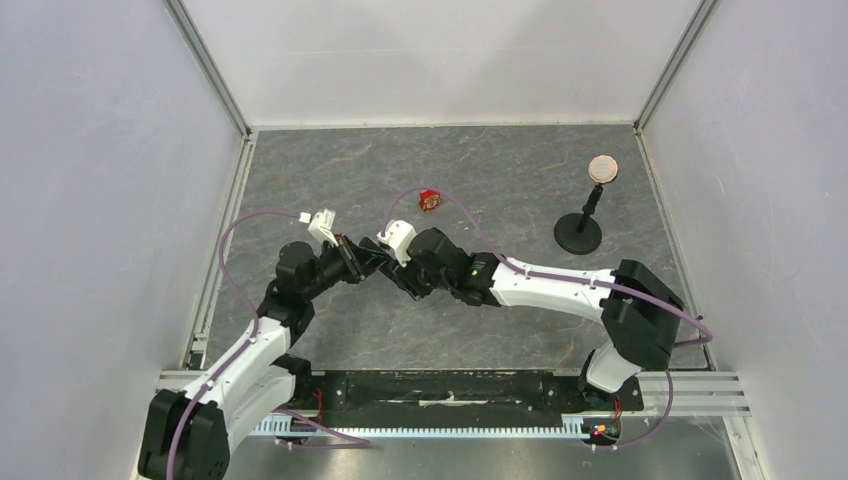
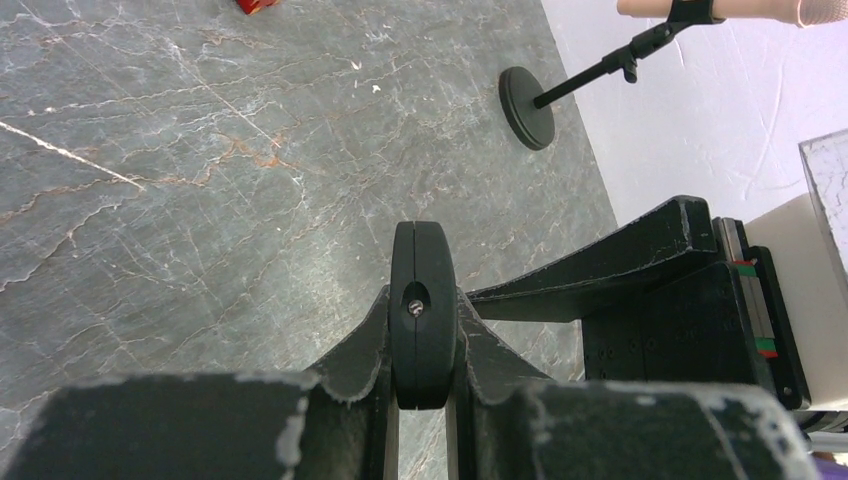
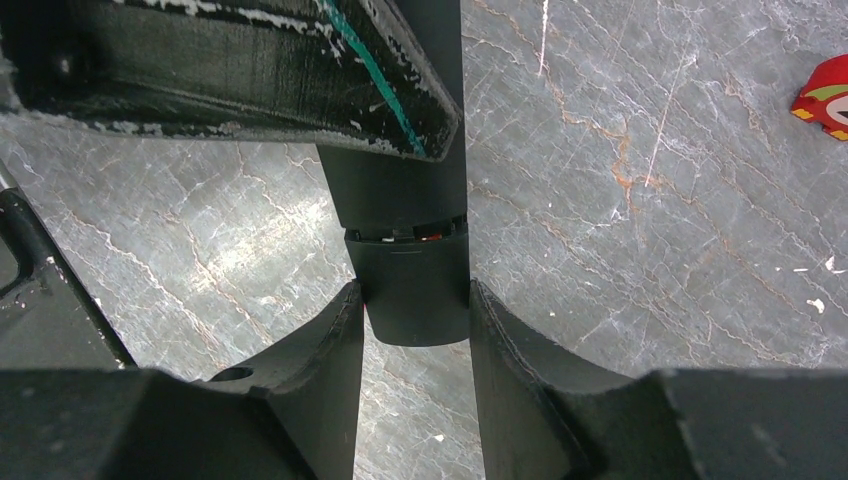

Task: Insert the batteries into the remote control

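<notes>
The black remote control point(image 3: 400, 190) is held off the table between both grippers. My right gripper point(image 3: 417, 300) is shut on its end piece, which meets the body at a thin seam. My left gripper point(image 2: 423, 300) is shut on the remote point(image 2: 422, 260), seen end-on as a narrow rounded black edge with a small screw hole. In the top view the left gripper point(image 1: 352, 262) and right gripper point(image 1: 395, 272) meet nose to nose at mid-table and mostly hide the remote. No green or dark battery shows in any view.
A small red-and-white box point(image 1: 430, 199) lies on the grey stone table beyond the grippers; it also shows in the right wrist view point(image 3: 825, 95). A black round-based stand point(image 1: 578, 235) with a tan microphone point(image 1: 603, 167) stands at the back right. Pale walls enclose three sides.
</notes>
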Tool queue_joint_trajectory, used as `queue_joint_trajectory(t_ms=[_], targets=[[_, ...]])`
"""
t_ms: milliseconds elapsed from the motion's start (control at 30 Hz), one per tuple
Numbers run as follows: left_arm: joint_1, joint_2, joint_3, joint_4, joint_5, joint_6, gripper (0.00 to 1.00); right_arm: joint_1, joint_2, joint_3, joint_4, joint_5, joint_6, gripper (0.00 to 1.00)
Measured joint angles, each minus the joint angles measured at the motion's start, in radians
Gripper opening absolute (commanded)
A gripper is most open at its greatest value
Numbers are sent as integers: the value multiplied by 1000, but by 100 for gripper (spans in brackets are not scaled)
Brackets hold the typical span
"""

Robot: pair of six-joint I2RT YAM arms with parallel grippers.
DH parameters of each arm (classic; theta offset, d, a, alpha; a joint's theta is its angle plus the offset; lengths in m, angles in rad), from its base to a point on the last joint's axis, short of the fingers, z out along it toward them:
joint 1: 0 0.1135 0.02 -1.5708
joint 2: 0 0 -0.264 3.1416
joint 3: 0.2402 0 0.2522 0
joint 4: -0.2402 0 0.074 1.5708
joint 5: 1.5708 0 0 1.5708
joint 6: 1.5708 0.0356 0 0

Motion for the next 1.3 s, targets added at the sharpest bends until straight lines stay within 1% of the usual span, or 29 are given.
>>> queue_joint_trajectory(t_ms=[300,467,867,1300], targets=[[-44,-19,0,6,-7,75,2,0,14,34,-54,-6,-11,40],[-56,-19,0,6,-13,90,2,1,14,35,-64,-6,-10,40],[-67,-18,2,-2,-28,95,2,-3,22,44,-79,-1,28,39],[-66,37,37,-20,-28,76,2,-16,31,48,-77,0,72,39]])
